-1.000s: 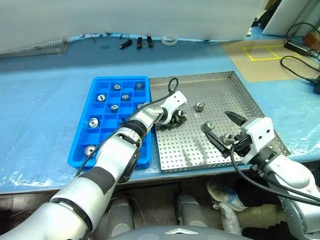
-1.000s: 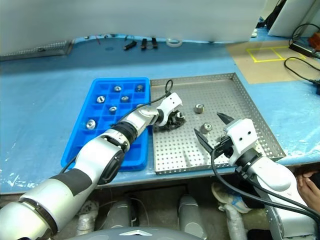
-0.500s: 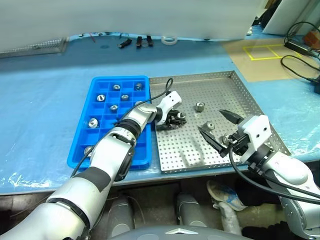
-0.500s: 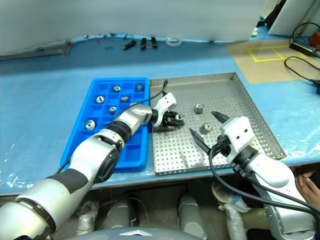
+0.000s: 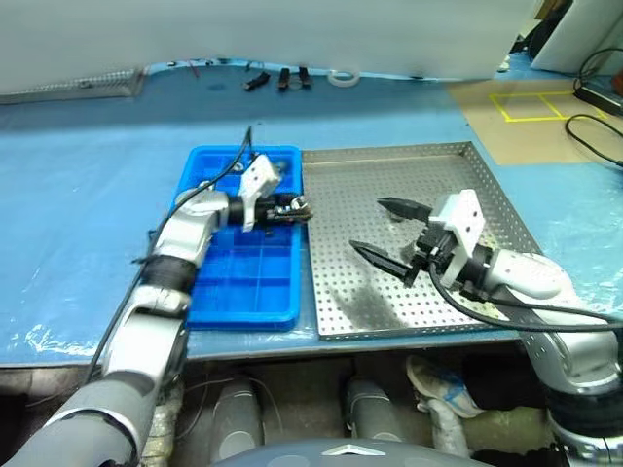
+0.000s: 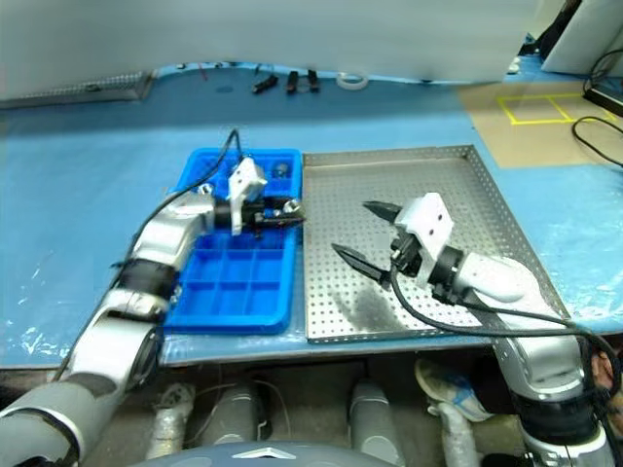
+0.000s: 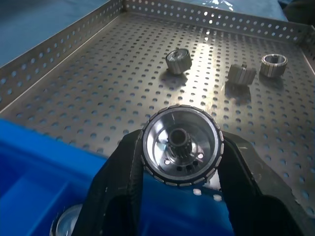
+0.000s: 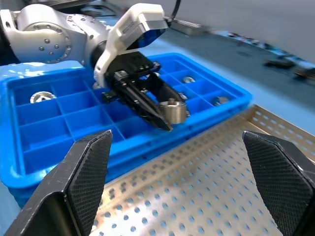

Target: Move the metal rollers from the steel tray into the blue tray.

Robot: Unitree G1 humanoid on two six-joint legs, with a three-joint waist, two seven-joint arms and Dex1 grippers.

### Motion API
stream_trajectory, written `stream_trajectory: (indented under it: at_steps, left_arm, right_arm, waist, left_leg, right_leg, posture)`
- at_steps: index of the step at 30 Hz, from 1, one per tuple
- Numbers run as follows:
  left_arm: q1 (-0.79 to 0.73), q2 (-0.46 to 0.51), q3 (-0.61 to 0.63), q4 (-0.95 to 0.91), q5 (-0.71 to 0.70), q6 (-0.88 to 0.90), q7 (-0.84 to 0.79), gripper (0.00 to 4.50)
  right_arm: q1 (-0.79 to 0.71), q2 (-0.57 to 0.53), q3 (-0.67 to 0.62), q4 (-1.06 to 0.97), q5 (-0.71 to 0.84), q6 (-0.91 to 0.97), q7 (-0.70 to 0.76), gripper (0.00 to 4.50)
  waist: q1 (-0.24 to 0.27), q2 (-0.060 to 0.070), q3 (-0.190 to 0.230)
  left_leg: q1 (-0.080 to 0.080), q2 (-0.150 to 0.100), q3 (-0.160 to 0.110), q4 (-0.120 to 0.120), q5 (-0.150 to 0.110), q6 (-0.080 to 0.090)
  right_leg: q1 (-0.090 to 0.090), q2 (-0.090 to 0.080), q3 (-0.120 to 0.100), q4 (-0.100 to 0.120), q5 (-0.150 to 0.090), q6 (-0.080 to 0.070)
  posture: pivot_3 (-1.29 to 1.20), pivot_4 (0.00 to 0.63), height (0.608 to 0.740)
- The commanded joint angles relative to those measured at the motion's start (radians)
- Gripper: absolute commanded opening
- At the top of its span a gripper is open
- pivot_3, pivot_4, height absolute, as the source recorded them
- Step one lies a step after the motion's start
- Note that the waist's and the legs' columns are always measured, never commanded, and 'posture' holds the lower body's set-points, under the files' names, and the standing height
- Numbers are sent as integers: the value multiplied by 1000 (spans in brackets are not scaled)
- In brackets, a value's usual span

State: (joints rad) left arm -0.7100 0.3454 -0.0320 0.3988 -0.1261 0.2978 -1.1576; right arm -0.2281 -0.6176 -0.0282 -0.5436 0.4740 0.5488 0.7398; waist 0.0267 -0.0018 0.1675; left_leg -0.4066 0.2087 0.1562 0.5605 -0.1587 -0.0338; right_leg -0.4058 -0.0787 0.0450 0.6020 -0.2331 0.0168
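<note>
The main risk here was a wrong drop. The left tool [image 5: 292, 208] carried one metal roller [image 7: 180, 145] above the edge of the blue tray [image 5: 224, 292] that lay next to the steel tray [image 5: 487, 195]. If the tool released it there, I judged that the roller could hit a wall of the grid, bounce, and land in a compartment already taken or fall back on the steel tray. The roller was round, so it could also slip between the fingers [image 7: 120, 182] if the arm swung quickly.

The left tool was partly closed, and its two black fingers pressed the roller from both sides, with the dark hole of the roller facing the wrist camera. It touched nothing else.

The right tool [image 5: 385, 232] was spread wide and held nothing; it hung above the steel tray, apart from the blue tray.

Three other rollers [image 7: 178, 61] lay on the perforated floor of the steel tray, well apart from the blue tray. Some rollers [image 8: 41, 97] already sat in compartments of the blue tray.
</note>
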Motion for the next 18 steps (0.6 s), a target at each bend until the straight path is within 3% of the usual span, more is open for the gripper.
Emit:
stream_trajectory:
  at_steps: [1, 8, 18]
  left_arm:
    - [74, 40, 69, -256, -72, 97, 90, 1787]
    - [281, 90, 150, -587, -164, 255, 244, 1787]
    - [465, 173, 180, -626, -180, 253, 345, 1787]
  right_arm:
    - [-95, 14, 55, 81, 5, -62, 87, 4500]
    - [-243, 57, 151, 249, -20, -138, 211, 4500]
    - [-294, 88, 185, 310, -40, -165, 273, 4500]
  waist:
    - [22, 0, 0]
    - [94, 1, 1]
    - [134, 1, 1]
  left_leg:
    - [-1, 0, -1, 0, 0, -1]
    - [-5, 6, -4, 0, 5, -7]
    - [-9, 10, -8, 0, 8, -13]
  right_leg:
    - [-1, 0, -2, 1, 0, -1]
    - [0, -1, -13, 4, -4, -6]
    - [-4, 3, -17, 6, -4, -6]
  posture:
    - [69, 150, 740]
    - [211, 150, 740]
    - [261, 150, 740]
